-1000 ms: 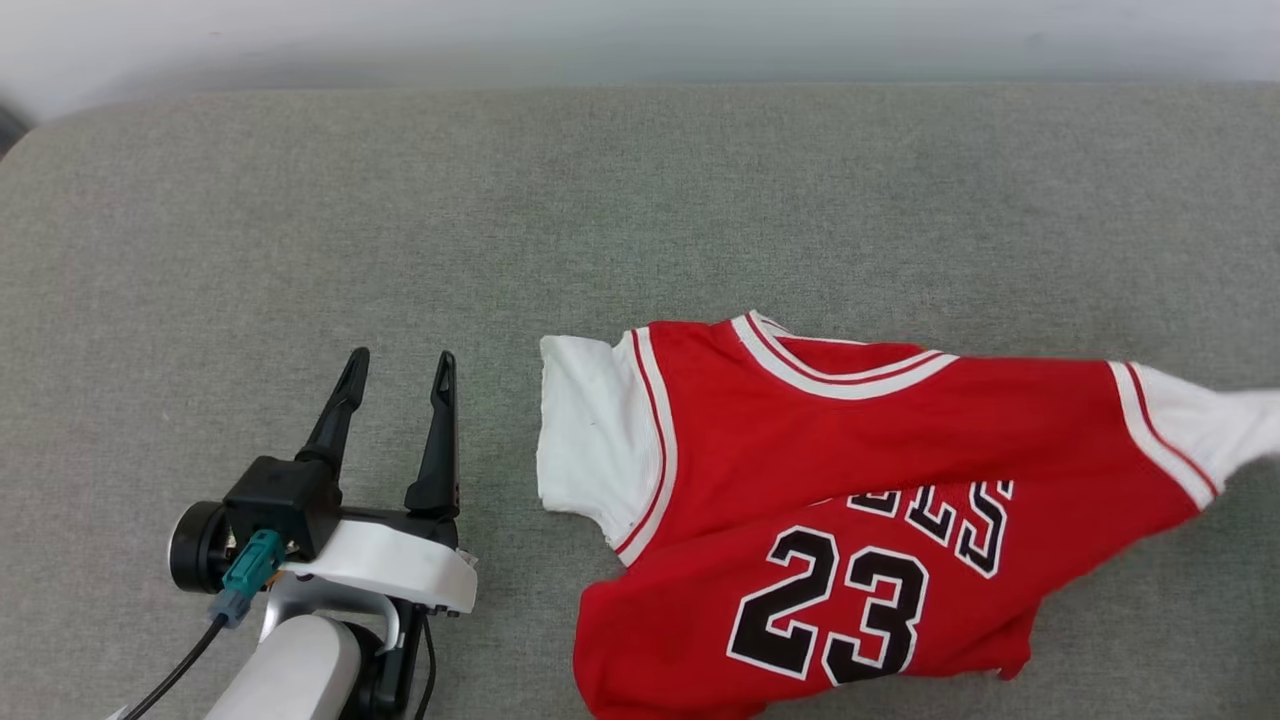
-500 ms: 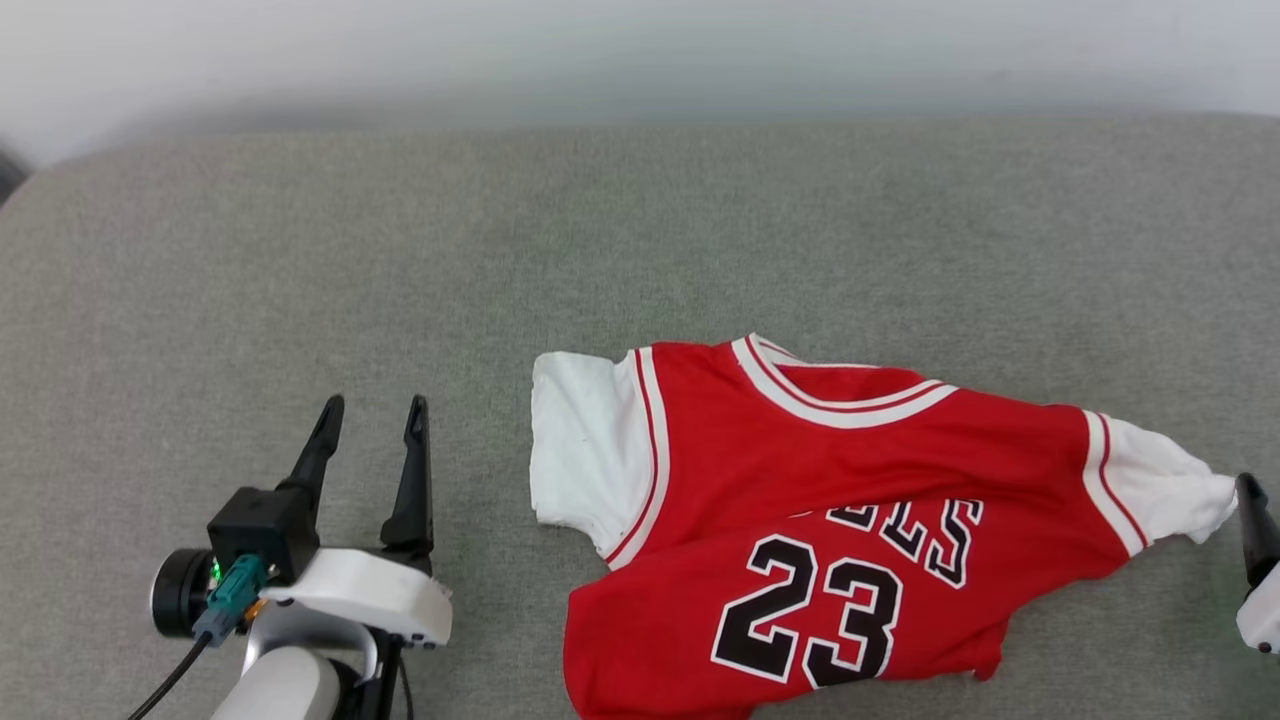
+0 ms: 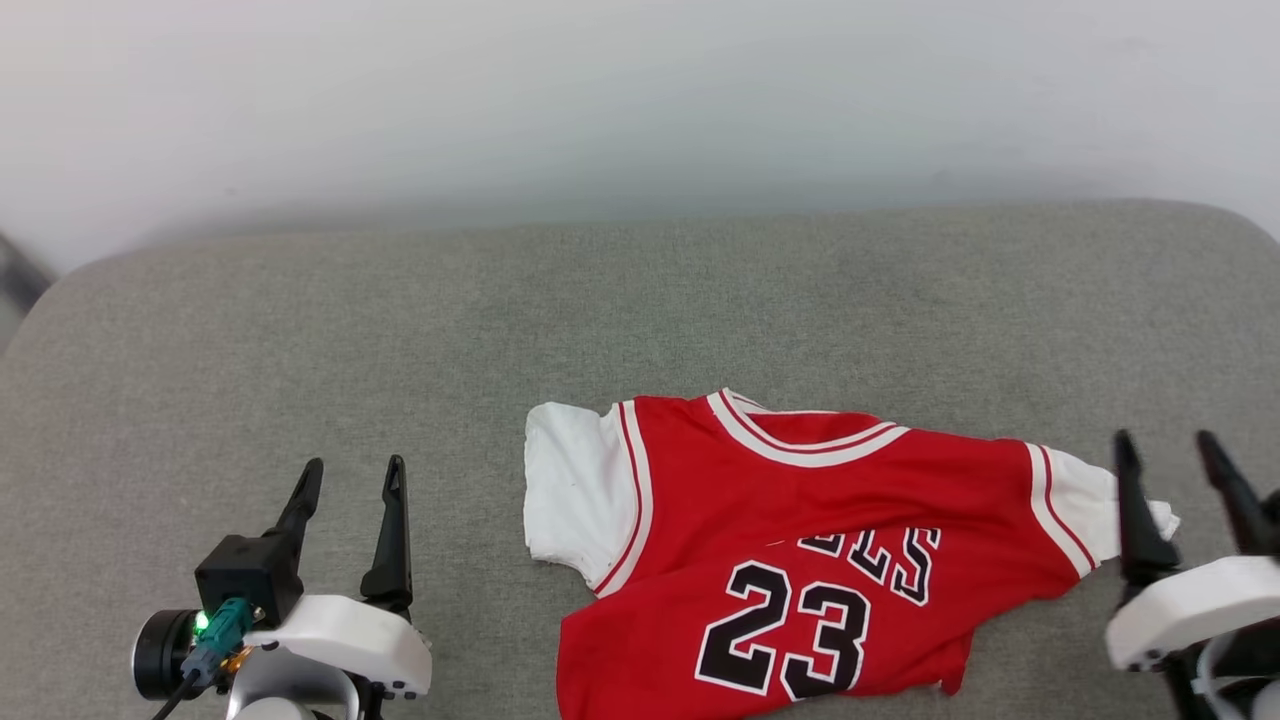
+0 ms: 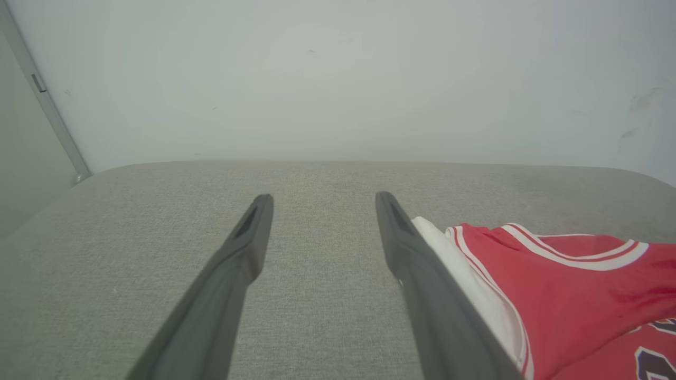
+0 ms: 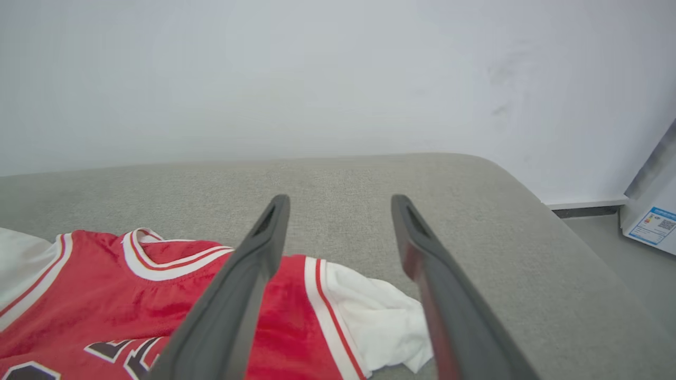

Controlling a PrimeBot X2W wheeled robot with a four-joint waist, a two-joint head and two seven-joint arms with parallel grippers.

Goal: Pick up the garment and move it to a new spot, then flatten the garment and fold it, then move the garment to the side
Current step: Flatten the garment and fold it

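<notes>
Ok so the red 23 jersey [image 3: 800, 500] is lying number-up on the grey fabric-topped desk [image 3: 300, 330], right of centre and close to the robot's edge, collar pointing away. It's not flat: the right white sleeve [image 3: 1085, 495] is scrunched and the hem [image 3: 950, 675] is bunched at the near right corner.

Both hands are spread wide with nothing in them. The left hand [image 3: 356, 464] sits apart from the left sleeve [image 3: 565, 480]. The right hand [image 3: 1163, 438] is just beside the scrunched sleeve, and I can't tell if it touches.

Looks like flattening time to me. I'd pinch each shoulder seam, not the loose sleeve tips, pull outward evenly and low, then drag the hem toward the robot so the wrinkles go.
</notes>
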